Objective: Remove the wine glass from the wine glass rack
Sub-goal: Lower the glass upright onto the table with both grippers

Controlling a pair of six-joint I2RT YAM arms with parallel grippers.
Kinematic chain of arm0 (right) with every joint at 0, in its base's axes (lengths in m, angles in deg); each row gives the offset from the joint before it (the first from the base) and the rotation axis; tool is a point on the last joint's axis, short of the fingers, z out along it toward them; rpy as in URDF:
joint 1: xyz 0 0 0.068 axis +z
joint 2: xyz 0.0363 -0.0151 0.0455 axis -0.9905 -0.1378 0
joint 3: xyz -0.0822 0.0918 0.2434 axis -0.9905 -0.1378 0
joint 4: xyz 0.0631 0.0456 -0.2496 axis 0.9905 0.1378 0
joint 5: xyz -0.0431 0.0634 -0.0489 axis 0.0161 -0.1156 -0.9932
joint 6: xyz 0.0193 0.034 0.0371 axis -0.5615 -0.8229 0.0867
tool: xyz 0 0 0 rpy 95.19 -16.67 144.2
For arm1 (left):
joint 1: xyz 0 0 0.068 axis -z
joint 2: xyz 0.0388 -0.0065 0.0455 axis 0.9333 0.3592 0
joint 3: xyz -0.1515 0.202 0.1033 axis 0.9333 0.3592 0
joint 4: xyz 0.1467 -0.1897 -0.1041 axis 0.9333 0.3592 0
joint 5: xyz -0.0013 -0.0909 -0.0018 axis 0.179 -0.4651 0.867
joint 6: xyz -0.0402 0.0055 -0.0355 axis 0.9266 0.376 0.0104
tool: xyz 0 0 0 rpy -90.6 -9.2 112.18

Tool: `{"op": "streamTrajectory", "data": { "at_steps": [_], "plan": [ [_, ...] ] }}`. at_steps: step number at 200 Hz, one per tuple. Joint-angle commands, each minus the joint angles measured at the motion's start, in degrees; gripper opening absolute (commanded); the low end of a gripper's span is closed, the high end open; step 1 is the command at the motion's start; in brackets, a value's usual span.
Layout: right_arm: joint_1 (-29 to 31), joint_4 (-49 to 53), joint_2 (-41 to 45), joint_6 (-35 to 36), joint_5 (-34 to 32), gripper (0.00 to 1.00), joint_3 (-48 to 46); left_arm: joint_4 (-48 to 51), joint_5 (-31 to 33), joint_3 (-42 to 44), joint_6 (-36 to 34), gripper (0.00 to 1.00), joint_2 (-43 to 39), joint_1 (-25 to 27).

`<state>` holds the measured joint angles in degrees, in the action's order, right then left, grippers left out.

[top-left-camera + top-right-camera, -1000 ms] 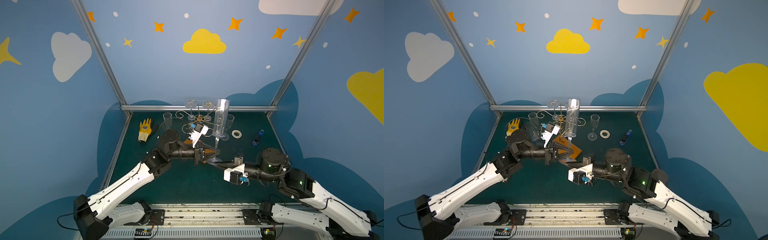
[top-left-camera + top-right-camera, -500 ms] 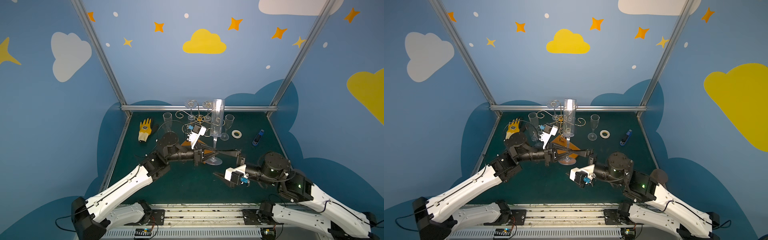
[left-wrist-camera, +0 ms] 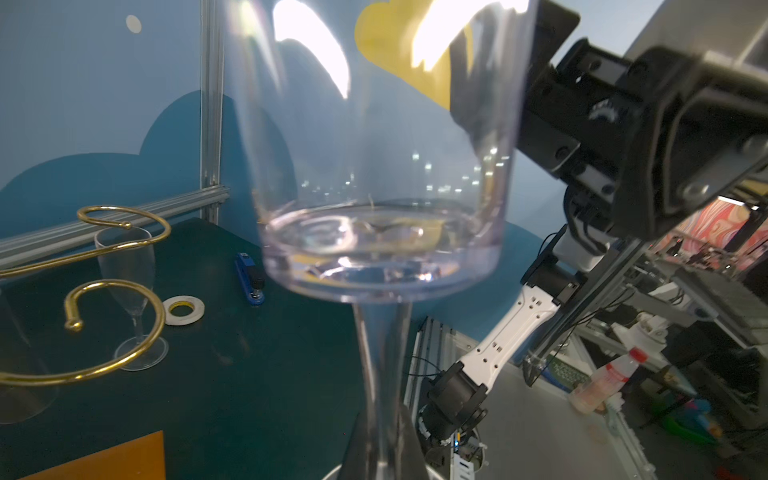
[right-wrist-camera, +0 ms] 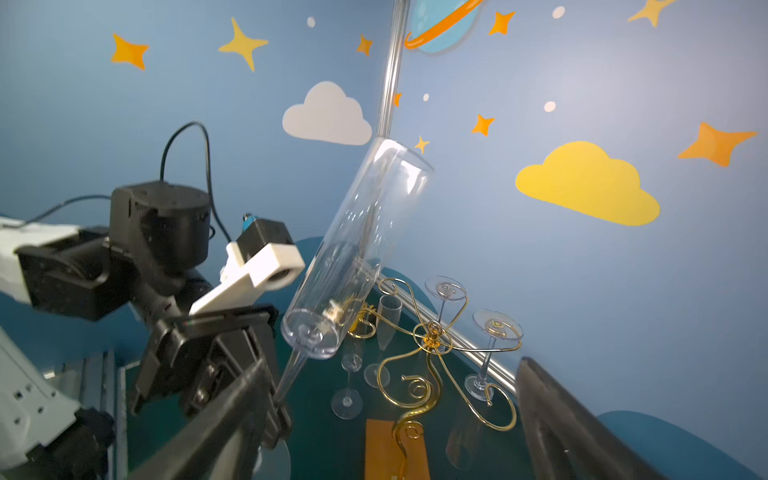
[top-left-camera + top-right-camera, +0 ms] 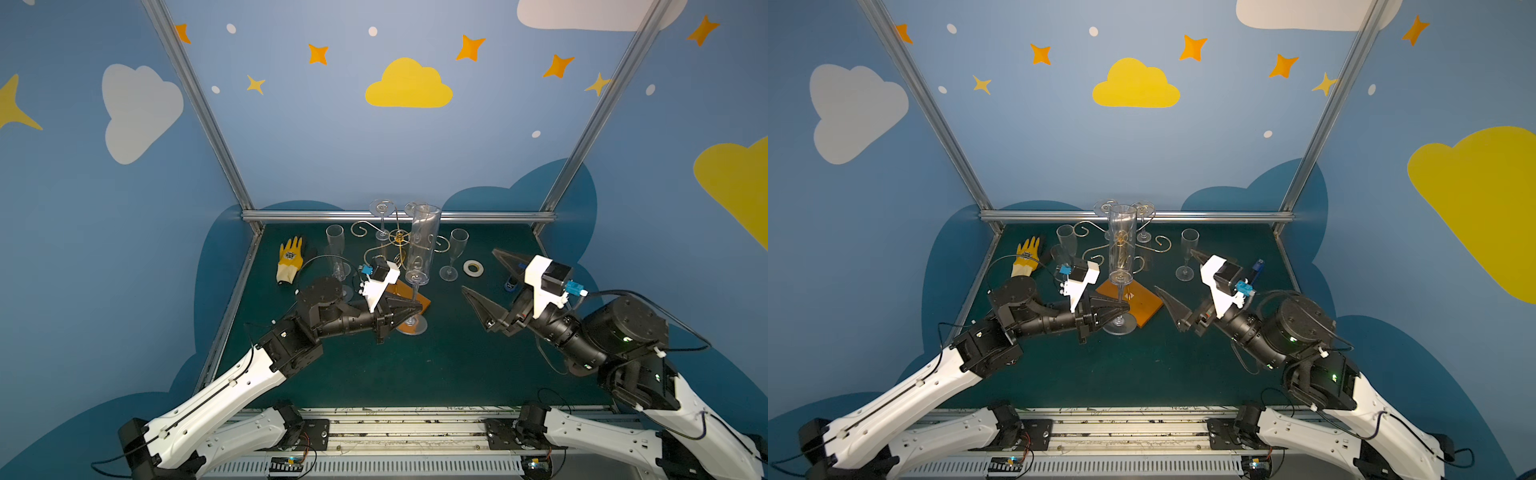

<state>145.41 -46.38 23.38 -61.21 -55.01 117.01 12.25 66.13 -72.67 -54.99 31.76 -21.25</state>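
A tall clear wine glass (image 5: 422, 245) (image 5: 1121, 241) stands upright, clear of the wine glass rack (image 5: 400, 237). My left gripper (image 5: 415, 309) (image 5: 1123, 307) is shut on its thin stem just above the round foot. The left wrist view is filled by the bowl (image 3: 374, 166), and the stem runs down between the dark fingers (image 3: 409, 449). The rack's gold curls (image 4: 432, 336) and orange base (image 5: 1140, 301) sit just behind. My right gripper (image 5: 478, 269) (image 5: 1174, 269) is open and empty, well to the right of the glass.
Two glasses hang upside down on the rack's far arms (image 4: 444, 289) (image 4: 496, 326). Other glasses stand on the green table left (image 5: 334, 245) and right (image 5: 455, 253) of the rack. A yellow glove (image 5: 289, 257), tape roll (image 5: 473, 267) and blue stapler (image 5: 1257, 268) lie nearby.
My right gripper, shut low at the glass a second ago, has opened and drawn back to the right. The glass stays in the left gripper, a little more upright.
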Motion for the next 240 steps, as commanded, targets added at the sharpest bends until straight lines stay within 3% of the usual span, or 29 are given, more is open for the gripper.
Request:
{"op": "streamTrajectory", "data": {
  "at_steps": [1,51,124,162,240],
  "plan": [
    [-0.64,0.36,-1.72,-8.78,1.04,0.91,0.63,4.12,4.51,-0.86,-8.96,0.03,-1.12,1.34],
    [-1.11,-1.69,-8.46,-14.87,8.73,0.87,3.81,-0.31,15.00,1.62,-14.10,0.03,-2.42,7.23],
    [-1.61,-9.22,-9.15,-20.22,10.55,0.76,0.42,-2.25,22.22,2.37,-18.02,0.03,-0.43,12.76],
    [-1.63,-10.95,-9.10,-22.28,10.59,0.65,-1.03,-4.24,26.40,2.97,-17.40,0.03,-0.06,14.06],
    [-1.63,-12.59,-9.00,-23.37,10.67,0.37,-2.64,-2.64,26.31,2.12,-18.47,0.03,1.34,15.27]
  ]
}}
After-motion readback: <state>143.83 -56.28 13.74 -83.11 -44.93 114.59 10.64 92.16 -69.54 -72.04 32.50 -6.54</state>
